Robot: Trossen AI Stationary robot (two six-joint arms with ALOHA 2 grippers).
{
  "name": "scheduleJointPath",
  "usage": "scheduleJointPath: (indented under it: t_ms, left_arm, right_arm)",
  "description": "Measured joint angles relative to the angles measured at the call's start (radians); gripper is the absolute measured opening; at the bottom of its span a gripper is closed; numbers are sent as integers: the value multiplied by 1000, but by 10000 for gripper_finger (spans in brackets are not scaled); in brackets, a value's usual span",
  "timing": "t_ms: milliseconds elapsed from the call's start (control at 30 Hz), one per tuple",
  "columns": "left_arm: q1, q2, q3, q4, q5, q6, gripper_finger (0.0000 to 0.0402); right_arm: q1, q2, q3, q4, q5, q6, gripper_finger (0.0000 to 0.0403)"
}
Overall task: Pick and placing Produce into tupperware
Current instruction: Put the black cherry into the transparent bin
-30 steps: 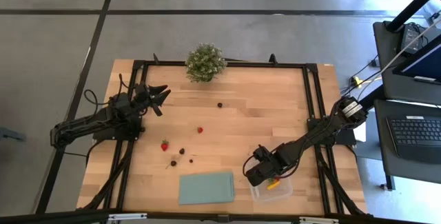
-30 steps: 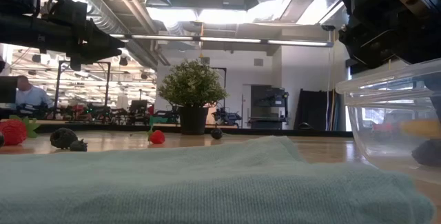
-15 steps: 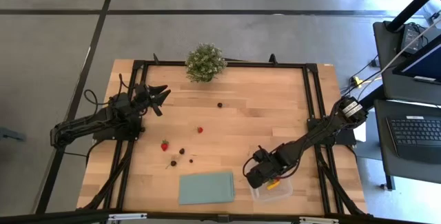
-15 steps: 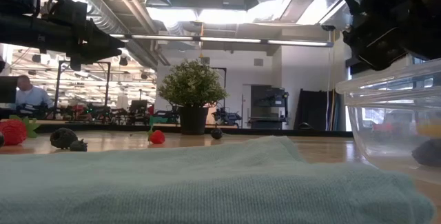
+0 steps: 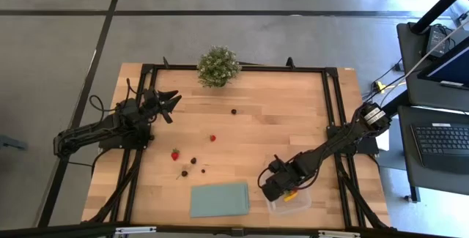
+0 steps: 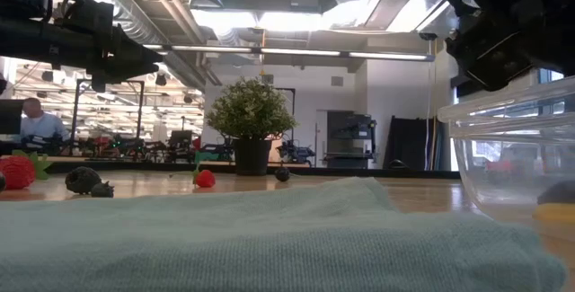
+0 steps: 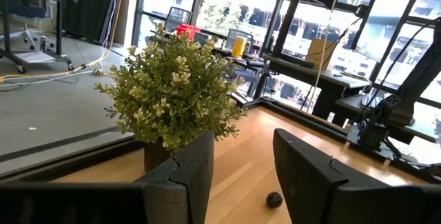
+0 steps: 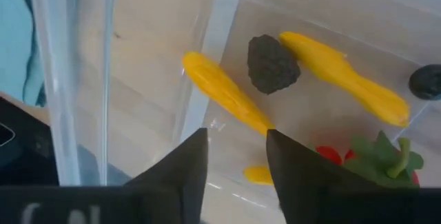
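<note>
The clear tupperware (image 5: 303, 203) stands at the table's near right. In it lie yellow pieces (image 8: 227, 94), a dark berry (image 8: 273, 64) and a strawberry (image 8: 375, 156). My right gripper (image 8: 236, 160) hangs open just above its left side, pointing steeply down, with nothing between the fingers. In the low view a yellow piece (image 6: 557, 211) rests on the box floor. Two strawberries (image 5: 175, 154), (image 5: 213, 138) and dark berries (image 5: 193, 160), (image 5: 234, 110) lie on the wood. My left gripper (image 5: 172, 100) waits open at the far left, held level.
A potted plant (image 5: 218, 66) stands at the table's far edge, in the middle. A pale-green cloth (image 5: 219, 198) lies flat at the near edge, just left of the tupperware. Black frame rails (image 5: 333, 113) run along the table's sides. A person sits in the room beyond (image 6: 31, 121).
The yellow piece that hung under my right gripper inside the tupperware has fallen to the box floor, so the gripper has let it go. The gripper has tipped a little and kept its place above the box.
</note>
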Motion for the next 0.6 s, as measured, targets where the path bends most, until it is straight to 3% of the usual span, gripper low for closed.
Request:
scheduleJointPath:
  t_ms: [67, 267, 400, 600]
  left_arm:
    - [0, 0, 0, 0, 0, 0, 143]
    - [0, 0, 0, 0, 0, 0, 143]
    - [0, 0, 0, 0, 0, 0, 143]
    - [0, 0, 0, 0, 0, -1, 143]
  right_arm:
    - [-3, 0, 4, -1, -57, 0, 169]
    - [-40, -5, 72, -8, -380, -4, 190]
    - [-84, -5, 160, -120, -369, -68, 189]
    - [-180, -5, 339, -392, -242, -258, 185]
